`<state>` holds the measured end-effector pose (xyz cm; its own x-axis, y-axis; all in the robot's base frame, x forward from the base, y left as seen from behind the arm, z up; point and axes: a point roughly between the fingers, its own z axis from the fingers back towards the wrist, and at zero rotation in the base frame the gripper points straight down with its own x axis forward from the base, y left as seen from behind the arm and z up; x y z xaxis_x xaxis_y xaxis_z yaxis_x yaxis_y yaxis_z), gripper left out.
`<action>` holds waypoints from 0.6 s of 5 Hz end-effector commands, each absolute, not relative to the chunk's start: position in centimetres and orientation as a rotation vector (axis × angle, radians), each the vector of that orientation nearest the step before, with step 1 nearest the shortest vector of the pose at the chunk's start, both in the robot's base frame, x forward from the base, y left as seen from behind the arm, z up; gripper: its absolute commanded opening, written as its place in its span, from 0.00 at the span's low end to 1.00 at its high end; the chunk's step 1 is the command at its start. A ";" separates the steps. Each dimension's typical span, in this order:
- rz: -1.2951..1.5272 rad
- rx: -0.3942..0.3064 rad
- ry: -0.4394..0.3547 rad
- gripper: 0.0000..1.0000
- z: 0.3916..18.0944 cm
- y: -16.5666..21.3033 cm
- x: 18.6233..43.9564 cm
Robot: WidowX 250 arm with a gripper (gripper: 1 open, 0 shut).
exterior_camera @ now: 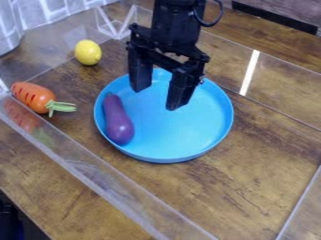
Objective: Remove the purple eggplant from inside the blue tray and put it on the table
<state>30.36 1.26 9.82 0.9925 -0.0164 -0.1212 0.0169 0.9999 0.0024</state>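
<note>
Carrot: a small orange toy carrot with a green top (34,97) is lying on the bench far out to the left of the claw, well apart from it.
Lemon: a round yellow toy lemon (86,52) is sitting up and to the left of the claw, outside the tray.
Eggplant: the small glossy purple oblong toy eggplant (115,119) is lying inside the tray against its left rim, below and just left of the claw's left finger, not touching it.
Claw: the black two-fingered claw (160,88) is hanging over the tray's upper middle part, pointing down, its fingers standing wide apart and gripping nothing.
Tray: the large round bright blue shallow plastic tray (207,127) is sitting beneath the claw and spreading out to both sides of it.
Bench: the dark brown glossy wood-plank bench (257,192) is carrying everything, with glare streaking to the right of the claw.
</note>
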 end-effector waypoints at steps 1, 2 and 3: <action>0.004 0.011 0.070 1.00 10.8 2.4 31.2; 0.009 0.012 0.067 1.00 10.6 2.9 31.4; 0.011 0.014 0.066 1.00 10.4 3.2 31.4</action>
